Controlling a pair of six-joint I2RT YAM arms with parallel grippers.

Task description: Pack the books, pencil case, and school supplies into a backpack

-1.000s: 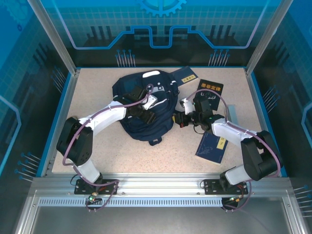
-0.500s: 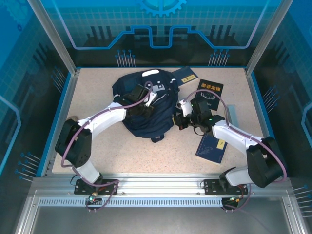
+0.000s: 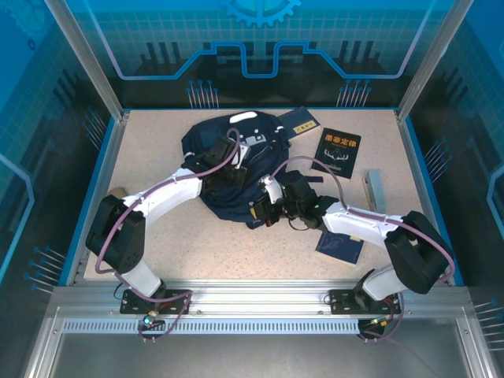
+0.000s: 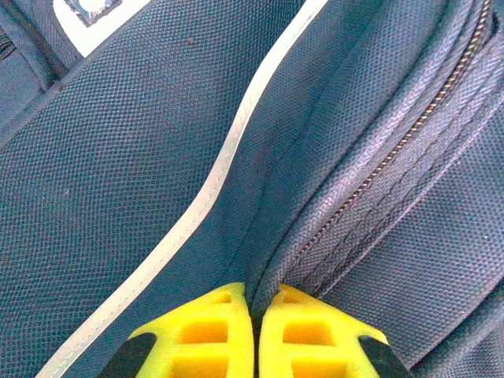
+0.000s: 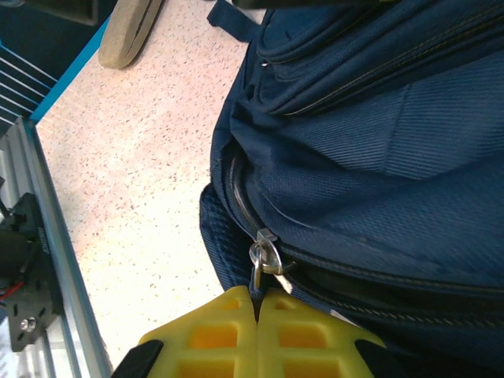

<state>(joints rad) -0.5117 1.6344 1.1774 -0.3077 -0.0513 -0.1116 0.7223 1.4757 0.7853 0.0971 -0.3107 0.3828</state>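
Since a second earlier, the right arm had swung leftward from beside the black book to the backpack's near corner. The left jaws, parted then, had closed.

At the far left, the small tan soft-fabric cylindrical pencil case [image 5: 128, 31] lay on the speckled beige table [image 3: 197, 252], well apart from the bag and untouched. Next came the left gripper [image 4: 253, 327], resting on top of the large navy-blue fabric backpack [image 3: 197, 146]. Its yellow fingers [image 4: 209, 335] were clenched together on a fold of cloth just beside a zip line, apparently to pin the bag down. The backpack lay flat in the middle of the table.

At the bag's near right corner the right gripper [image 5: 257, 319] was pinched tight on the small metal zipper pull [image 5: 264, 256]. The zip there was already open along a long stretch.

Further right, all three books were outside the bag. The thin navy paperback with a yellow label [image 3: 302, 122] lay at the bag's far right corner. The thin black paperback with a white emblem [image 3: 337, 151] lay near it, and the other thin navy paperback [image 3: 339, 246] sat partly under the right arm. A narrow pale grey flat item [image 3: 374, 189] lay near the right rim.

By my reading the packing had not begun. Opening the compartment was the step in hand, and every item remained to go in.
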